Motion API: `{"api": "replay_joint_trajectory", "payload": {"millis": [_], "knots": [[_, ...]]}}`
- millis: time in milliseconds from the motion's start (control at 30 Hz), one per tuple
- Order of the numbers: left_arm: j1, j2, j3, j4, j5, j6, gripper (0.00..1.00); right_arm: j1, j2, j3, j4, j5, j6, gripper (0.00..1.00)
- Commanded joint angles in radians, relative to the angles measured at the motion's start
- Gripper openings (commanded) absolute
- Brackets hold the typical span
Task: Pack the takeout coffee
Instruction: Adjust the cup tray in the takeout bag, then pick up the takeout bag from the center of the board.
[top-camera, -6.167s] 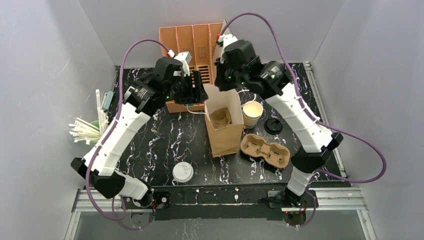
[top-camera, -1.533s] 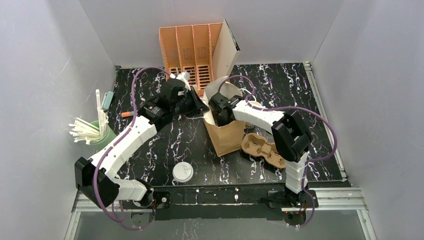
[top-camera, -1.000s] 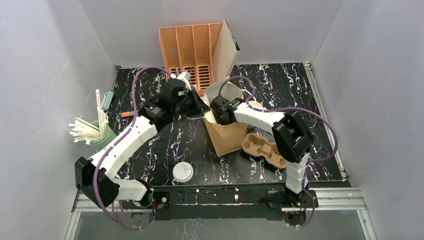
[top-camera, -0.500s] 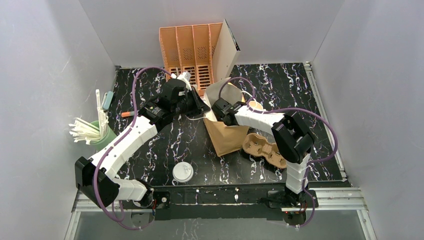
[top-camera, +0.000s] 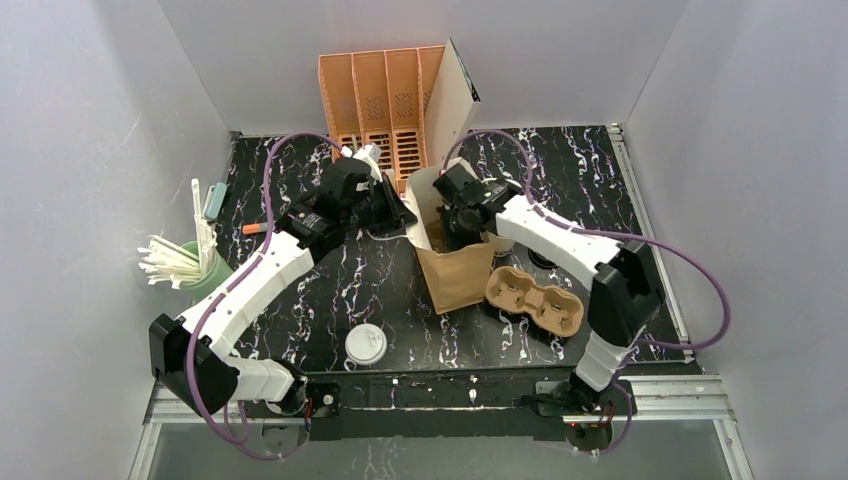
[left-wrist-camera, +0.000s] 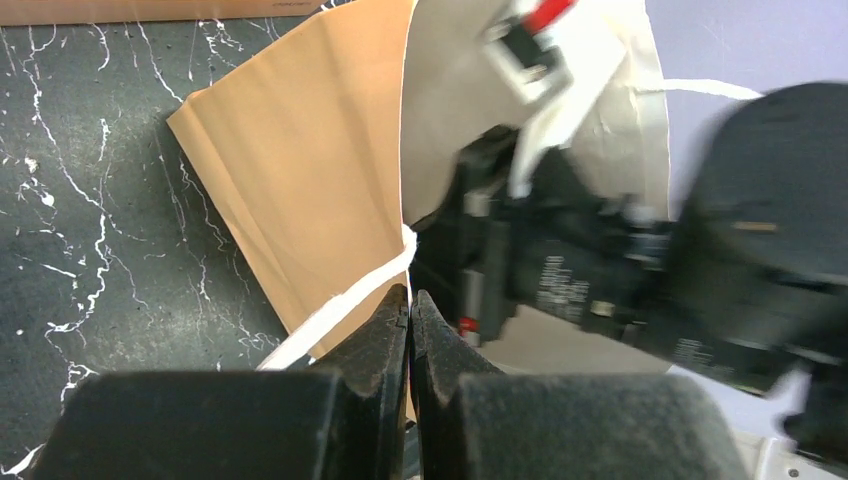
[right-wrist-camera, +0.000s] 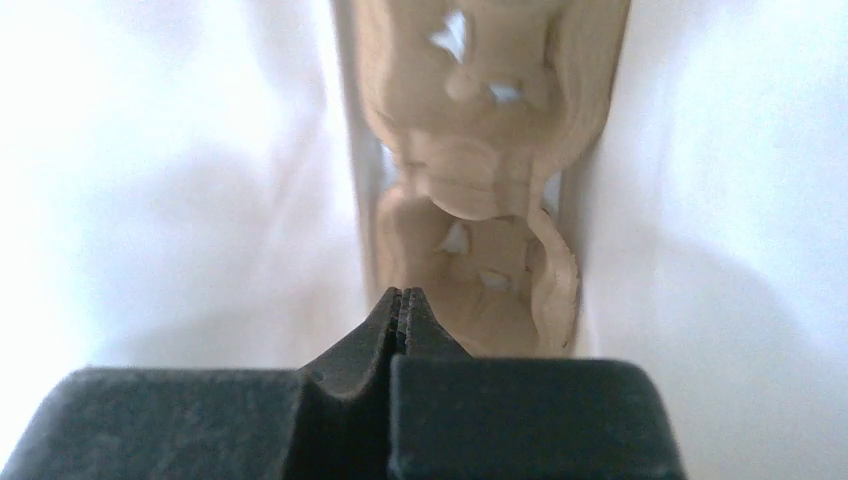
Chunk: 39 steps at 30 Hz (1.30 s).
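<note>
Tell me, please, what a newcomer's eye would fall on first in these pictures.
The brown paper bag standing mid-table draws the eye, with both arms meeting at its mouth. The left gripper has its fingers pinched at the rim by the white handle, while the right gripper, shut, points down inside at a pulp cup carrier lying in the bag. A second carrier sits on the table to the bag's right.

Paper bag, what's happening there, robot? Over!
Left tool shut on bag rim by white handle. Right tool shut, empty, inside paper bag, above cup carrier. Coffee cup not clearly in view.
</note>
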Motion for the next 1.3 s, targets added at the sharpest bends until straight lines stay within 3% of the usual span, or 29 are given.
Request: {"api": "replay_joint_trajectory", "payload": {"millis": [0, 200, 567, 633, 900, 1033, 1200, 1267], "knots": [[-0.001, -0.016, 0.032, -0.083, -0.015, 0.038, 0.0, -0.006, -0.086, 0.115, -0.021, -0.027, -0.05, 0.01], [-0.001, -0.028, 0.046, -0.122, -0.054, 0.052, 0.0, -0.006, -0.148, 0.198, 0.016, -0.031, -0.119, 0.01], [-0.001, -0.017, 0.076, -0.144, -0.059, 0.065, 0.0, -0.006, -0.387, 0.2, 0.238, 0.069, -0.32, 0.08], [-0.001, -0.017, 0.093, -0.155, -0.057, 0.072, 0.04, -0.007, -0.419, 0.201, 0.259, 0.107, -0.34, 0.09], [0.0, -0.051, 0.247, -0.264, -0.063, 0.146, 0.26, -0.006, -0.594, 0.074, 0.373, 0.327, -0.374, 0.18], [0.0, -0.07, 0.379, -0.371, -0.116, 0.214, 0.43, -0.006, -0.664, 0.002, 0.377, 0.403, -0.348, 0.3], [0.0, -0.079, 0.54, -0.492, -0.201, 0.286, 0.66, -0.007, -0.751, -0.072, 0.356, 0.466, -0.309, 0.56], [0.0, -0.075, 0.581, -0.53, -0.214, 0.304, 0.73, -0.006, -0.771, -0.079, 0.328, 0.484, -0.287, 0.71]]}}
